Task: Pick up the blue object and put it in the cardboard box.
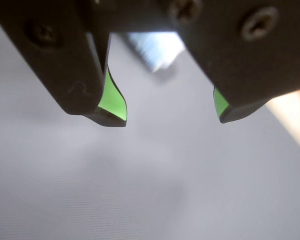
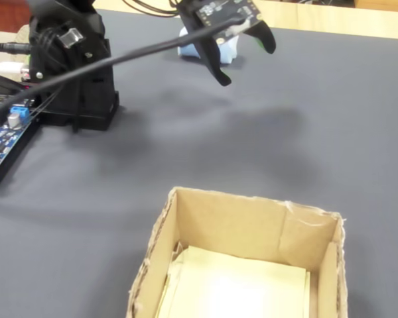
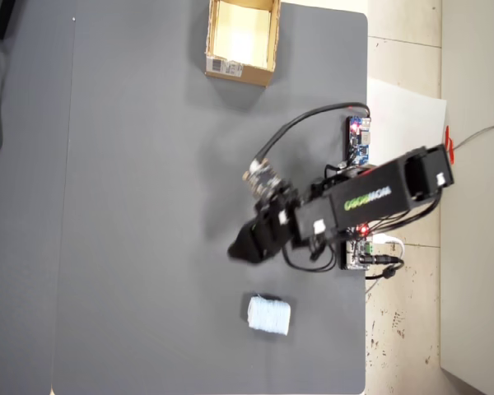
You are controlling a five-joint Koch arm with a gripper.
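Fixed view, nearest the camera: the cardboard box [image 2: 252, 262] sits open-topped on the dark grey counter [image 2: 318, 132], its pale yellowish floor bare. In the overhead view the same box [image 3: 241, 41] lies at the top edge of the counter [image 3: 148, 206], with a white barcode label [image 3: 228, 67] on its outer side.

Mid-field, fixed view: bare counter with soft shadows of the arm. At left stands the black arm base [image 2: 76, 73], with a blue circuit board [image 2: 3, 132] just beside it at the frame edge. A black cable [image 2: 119, 59] runs from the base area up toward the wrist.

Farther back: the claw [image 2: 249, 56] hangs above the counter, apart from it, jaws spread. The wrist view confirms this: claw [image 1: 172, 117] parted, a clear gap of grey counter between the two black fingers, green pads [image 1: 112, 97] on their inner faces. Nothing between them.

Farthest: the blue object [image 2: 205, 50], pale blue and ribbed, rests on the counter behind the claw in the fixed view, partly hidden by it. In the wrist view it [image 1: 157, 50] shows blurred beyond the gap. Overhead, the blue object [image 3: 269, 315] lies near the counter's bottom edge, near the claw [image 3: 237, 249] but not touching it, and well apart from the box.
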